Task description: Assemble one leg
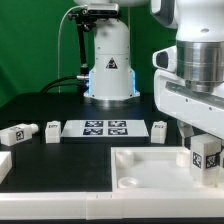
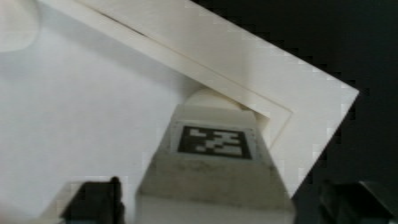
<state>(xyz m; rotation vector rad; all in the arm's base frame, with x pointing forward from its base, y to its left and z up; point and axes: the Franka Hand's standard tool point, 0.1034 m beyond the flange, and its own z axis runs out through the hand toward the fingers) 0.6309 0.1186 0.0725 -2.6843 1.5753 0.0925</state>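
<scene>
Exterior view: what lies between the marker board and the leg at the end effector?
One loose leg lies between the marker board and the leg at the end effector; only the exterior view shows it.

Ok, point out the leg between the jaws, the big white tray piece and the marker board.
Leg (image 2: 217,140), wrist view, on its tag face.
Tray piece (image 1: 150,172), exterior view, on its bare floor.
Marker board (image 1: 98,127), exterior view, at its middle.

The leg (image 1: 204,153) looked like smooth matt white plastic, as did the tray (image 1: 150,175); the table (image 1: 40,100) was matt black.
</scene>
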